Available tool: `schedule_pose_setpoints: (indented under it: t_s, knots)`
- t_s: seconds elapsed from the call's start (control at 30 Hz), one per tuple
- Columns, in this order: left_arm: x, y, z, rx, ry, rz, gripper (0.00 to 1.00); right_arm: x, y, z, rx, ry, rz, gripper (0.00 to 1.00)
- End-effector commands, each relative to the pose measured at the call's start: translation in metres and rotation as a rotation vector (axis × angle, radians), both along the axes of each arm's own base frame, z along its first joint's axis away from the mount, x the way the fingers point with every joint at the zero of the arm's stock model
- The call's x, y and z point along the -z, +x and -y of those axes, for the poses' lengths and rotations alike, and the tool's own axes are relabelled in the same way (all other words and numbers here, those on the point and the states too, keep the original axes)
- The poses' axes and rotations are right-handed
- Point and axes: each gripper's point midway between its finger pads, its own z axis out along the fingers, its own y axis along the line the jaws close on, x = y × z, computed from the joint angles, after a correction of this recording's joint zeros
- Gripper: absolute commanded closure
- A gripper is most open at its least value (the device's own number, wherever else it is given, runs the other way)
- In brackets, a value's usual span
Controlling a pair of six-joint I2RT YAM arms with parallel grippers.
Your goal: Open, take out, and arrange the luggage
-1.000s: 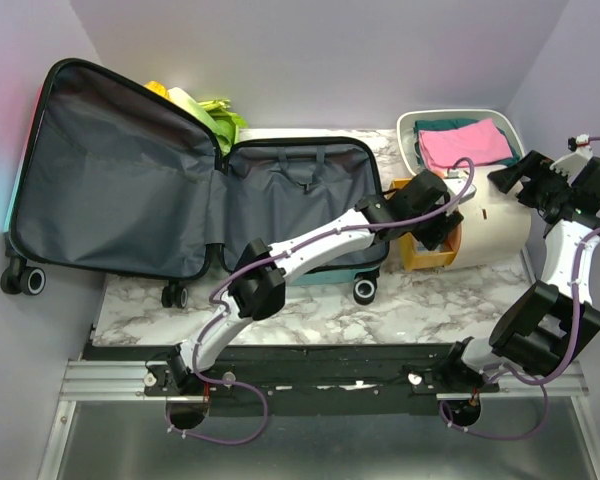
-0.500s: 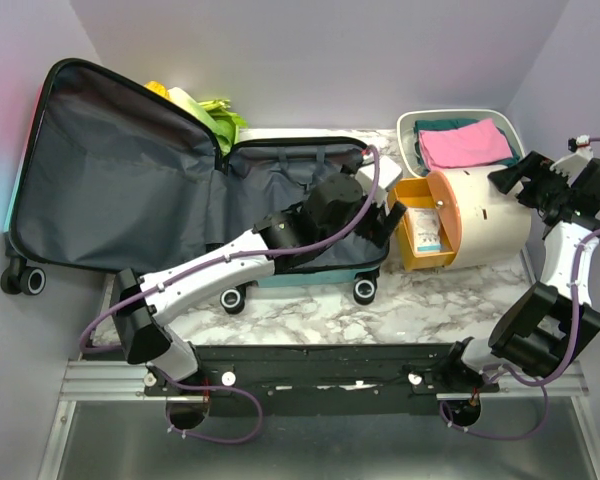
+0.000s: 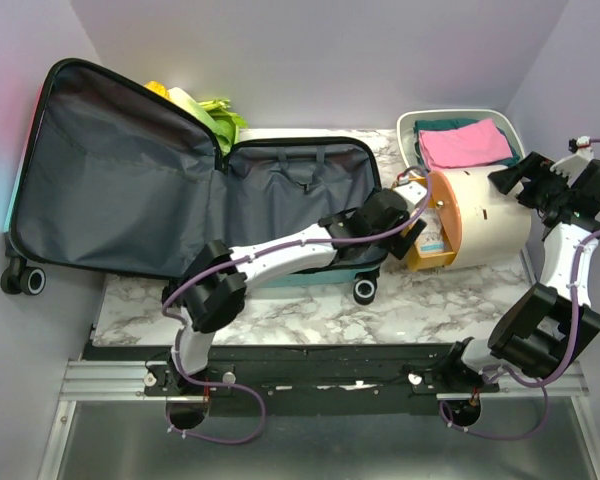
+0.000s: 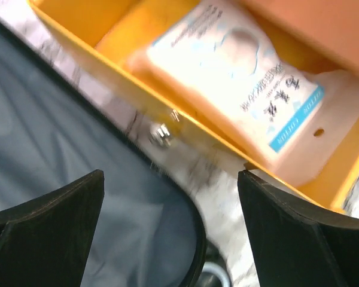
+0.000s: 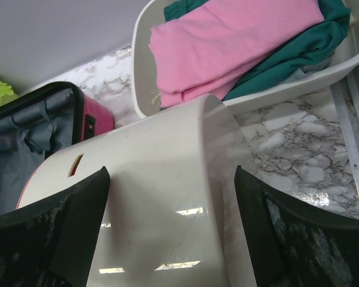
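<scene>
Overhead, the luggage (image 3: 180,190) lies open on a marble table (image 3: 430,300) between lilac walls (image 3: 310,60)

Probably a lab booth, plain walls (image 3: 330,60), marble-print tabletop (image 3: 310,310)

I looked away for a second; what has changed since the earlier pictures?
The left hand drew back over the luggage, then swung out again to the orange drawer, where a packet lies; it is open, holding nothing. The right hand, luggage, drawer and white tray stayed put.
</scene>
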Motion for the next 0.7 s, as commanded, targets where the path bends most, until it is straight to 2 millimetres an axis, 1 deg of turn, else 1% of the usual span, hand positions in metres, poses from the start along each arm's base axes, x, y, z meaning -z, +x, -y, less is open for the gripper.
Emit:
schedule_pose_setpoints:
  t_s: [0.0,0.03,0.07,0.1,0.13,0.17,0.2,0.23,0.27,0.3,0.37,0.4,0.43,0.47,0.5,0.53,0.57,0.6,0.63,0.67]
  knots:
    - [-0.039,0.019,0.045,0.042,-0.098,0.054,0.01,0.048,-0.017,-0.017,-0.009,0.112,-0.163,0.08]
    - [-0.039,0.021,0.053,0.055,-0.101,0.055,0.01,0.048,-0.017,-0.017,-0.008,0.11,-0.163,0.08]
    - [-0.017,0.024,0.065,0.072,-0.075,0.031,0.01,0.048,-0.017,-0.017,-0.014,0.111,-0.161,0.08]
    - [-0.035,0.027,0.077,0.093,-0.105,0.036,0.01,0.047,-0.017,-0.018,-0.018,0.111,-0.158,0.08]
    - [-0.036,0.021,0.089,0.143,-0.126,0.011,0.01,0.047,-0.017,-0.018,-0.021,0.113,-0.159,0.08]
    - [-0.019,0.021,0.101,0.162,-0.125,-0.023,0.01,0.048,-0.017,-0.019,-0.024,0.116,-0.16,0.08]
    - [-0.039,0.02,0.115,0.204,-0.186,-0.011,0.01,0.048,-0.017,-0.019,-0.024,0.116,-0.16,0.08]
    - [-0.04,0.016,0.124,0.24,-0.214,-0.019,0.01,0.048,-0.017,-0.019,-0.025,0.119,-0.163,0.08]
    - [-0.032,0.017,0.132,0.247,-0.227,-0.032,0.01,0.049,-0.017,-0.018,-0.021,0.117,-0.164,0.08]
    - [-0.041,0.017,0.138,0.248,-0.269,-0.034,0.01,0.049,-0.017,-0.018,-0.022,0.116,-0.165,0.08]
    - [-0.046,0.018,0.138,0.239,-0.291,-0.043,0.01,0.049,-0.016,-0.017,-0.02,0.113,-0.165,0.08]
    - [-0.04,0.018,0.137,0.239,-0.296,-0.044,0.01,0.049,-0.016,-0.017,-0.02,0.113,-0.165,0.08]
    - [-0.06,0.014,0.132,0.244,-0.328,-0.021,0.01,0.049,-0.016,-0.017,-0.019,0.116,-0.167,0.08]
    - [-0.065,0.013,0.128,0.242,-0.34,-0.008,0.01,0.048,-0.016,-0.018,-0.022,0.118,-0.165,0.08]
    - [-0.058,0.012,0.123,0.238,-0.34,-0.002,0.01,0.048,-0.016,-0.018,-0.024,0.118,-0.163,0.08]
    - [-0.064,0.012,0.119,0.233,-0.349,0.014,0.01,0.049,-0.015,-0.018,-0.024,0.12,-0.166,0.08]
    - [-0.087,0.009,0.111,0.229,-0.379,0.044,0.01,0.049,-0.015,-0.017,-0.021,0.12,-0.167,0.08]
    - [-0.085,0.011,0.106,0.209,-0.374,0.05,0.01,0.051,-0.015,-0.017,-0.019,0.121,-0.17,0.08]
    - [-0.09,0.01,0.101,0.2,-0.381,0.056,0.01,0.051,-0.016,-0.017,-0.019,0.124,-0.173,0.08]
    - [-0.108,0.008,0.093,0.193,-0.404,0.07,0.01,0.052,-0.015,-0.018,-0.02,0.125,-0.173,0.08]
